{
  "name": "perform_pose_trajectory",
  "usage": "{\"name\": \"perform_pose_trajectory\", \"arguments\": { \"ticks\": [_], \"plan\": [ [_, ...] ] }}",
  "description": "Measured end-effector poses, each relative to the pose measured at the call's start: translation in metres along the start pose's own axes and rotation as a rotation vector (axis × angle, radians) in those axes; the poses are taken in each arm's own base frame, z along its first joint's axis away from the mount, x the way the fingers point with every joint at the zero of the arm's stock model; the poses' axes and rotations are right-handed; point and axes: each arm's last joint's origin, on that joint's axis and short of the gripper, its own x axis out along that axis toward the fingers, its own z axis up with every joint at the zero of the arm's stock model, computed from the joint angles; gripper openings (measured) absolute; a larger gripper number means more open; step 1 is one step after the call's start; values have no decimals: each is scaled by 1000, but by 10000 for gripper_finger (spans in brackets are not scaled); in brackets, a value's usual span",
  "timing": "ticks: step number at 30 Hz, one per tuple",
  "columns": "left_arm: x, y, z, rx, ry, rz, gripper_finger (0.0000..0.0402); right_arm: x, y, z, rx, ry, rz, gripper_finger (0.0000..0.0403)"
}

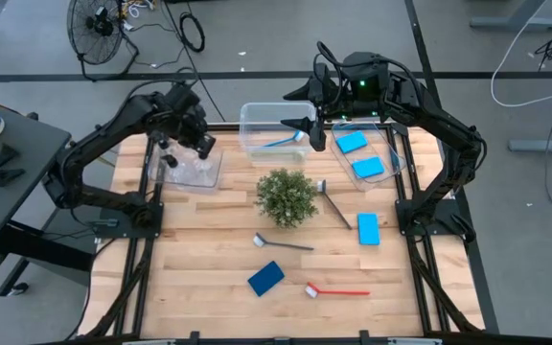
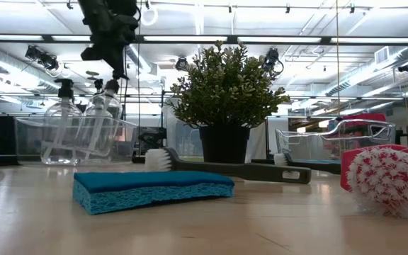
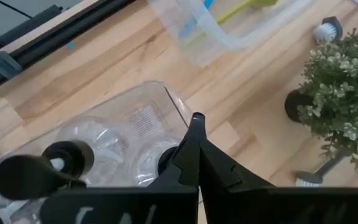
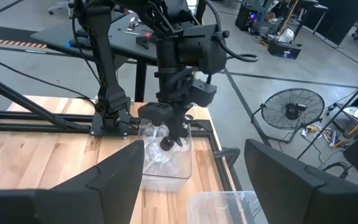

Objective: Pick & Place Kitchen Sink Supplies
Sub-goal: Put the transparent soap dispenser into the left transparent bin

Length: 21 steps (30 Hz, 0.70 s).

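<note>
Light wood slat table; grey floor, fan beyond.

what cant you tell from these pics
- High view: the left gripper covers part of the bottle bin, so the bottle count is unclear.
- High view: the right gripper hides part of the middle bin.
- Low view: the red brush is cut off by the edge.
</note>
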Motion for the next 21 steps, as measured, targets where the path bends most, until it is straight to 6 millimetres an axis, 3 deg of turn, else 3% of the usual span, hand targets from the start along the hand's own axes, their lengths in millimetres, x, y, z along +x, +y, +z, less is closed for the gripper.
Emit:
{"name": "perform_pose_trajectory", "arguments": {
  "ticks": [10, 21],
  "plan": [
    [-22, 0, -22, -21, 31, 8, 1, 0, 0, 0, -20, 0, 0, 279],
    [-20, -20, -31, 9, 59, 5, 1, 0, 0, 0, -25, -2, -1, 279]
  ]
}}
